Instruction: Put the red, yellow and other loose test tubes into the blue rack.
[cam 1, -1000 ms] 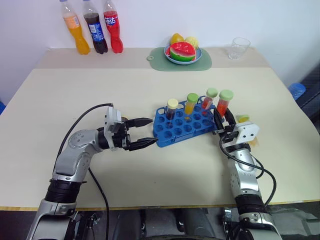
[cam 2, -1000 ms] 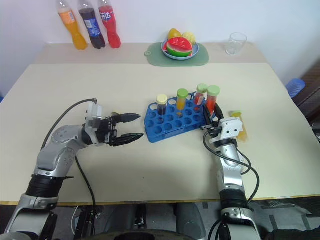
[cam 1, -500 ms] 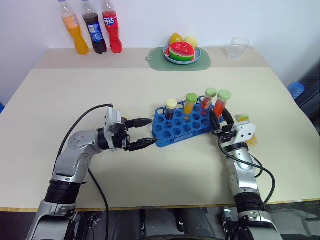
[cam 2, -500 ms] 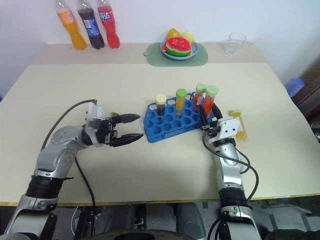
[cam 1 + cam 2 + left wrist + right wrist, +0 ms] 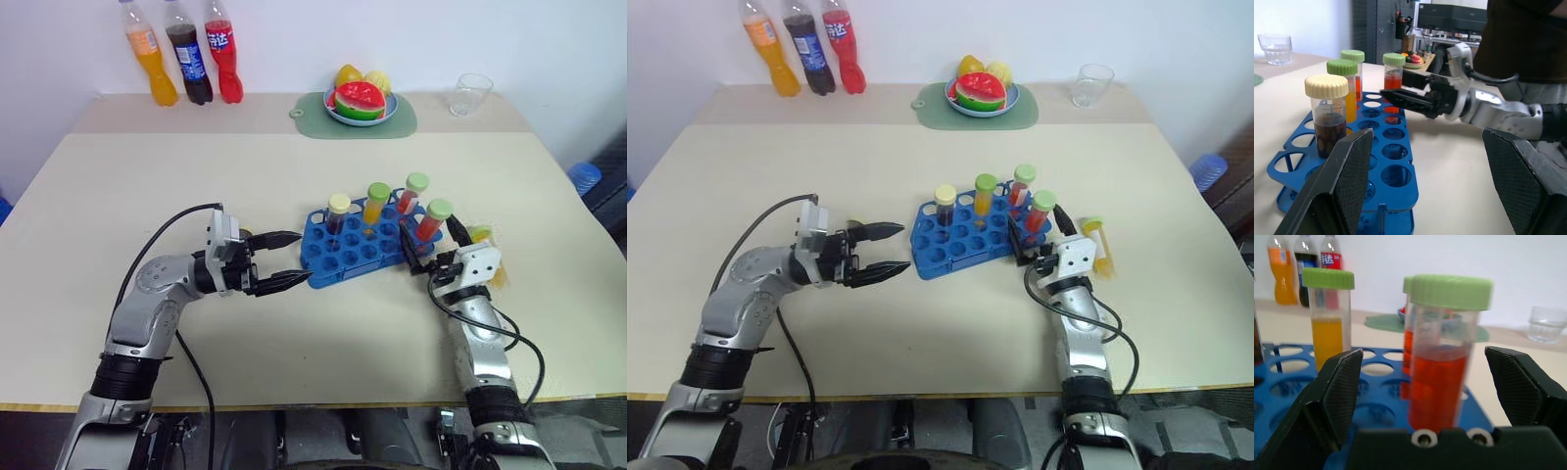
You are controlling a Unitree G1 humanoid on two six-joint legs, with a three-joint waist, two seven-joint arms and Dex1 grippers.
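Standing on a pale beige table (image 5: 294,176), the blue rack (image 5: 364,250) holds four test tubes. Nearest the right gripper (image 5: 431,252) is a red tube with a green cap (image 5: 429,220), seated in the rack's right end and leaning. The right gripper's fingers are spread wide on either side of it and grip nothing; the right wrist view shows clear gaps between each pad and the tube (image 5: 1442,352). The left gripper (image 5: 292,259) hovers just beside the rack's left end, pointing at it, fingers likewise apart and empty.

Count in rack: one dark tube with a cream cap (image 5: 336,213), one orange-yellow tube with a green cap (image 5: 374,204), one further red tube with a green cap (image 5: 411,193), plus the leaning red one. One loose yellow tube (image 5: 481,238) lies on the table right of the rack, partly behind the right wrist.

The left wrist view alone shows a person in dark clothing (image 5: 1528,44) beyond the table and dark equipment in the room behind.

Far side of the table: three drink bottles, one orange (image 5: 150,54), one dark (image 5: 189,54), one red (image 5: 224,51); a green mat (image 5: 313,106) bearing a bowl of fruit (image 5: 361,100); one clear glass (image 5: 470,94). A white wall backs the table.
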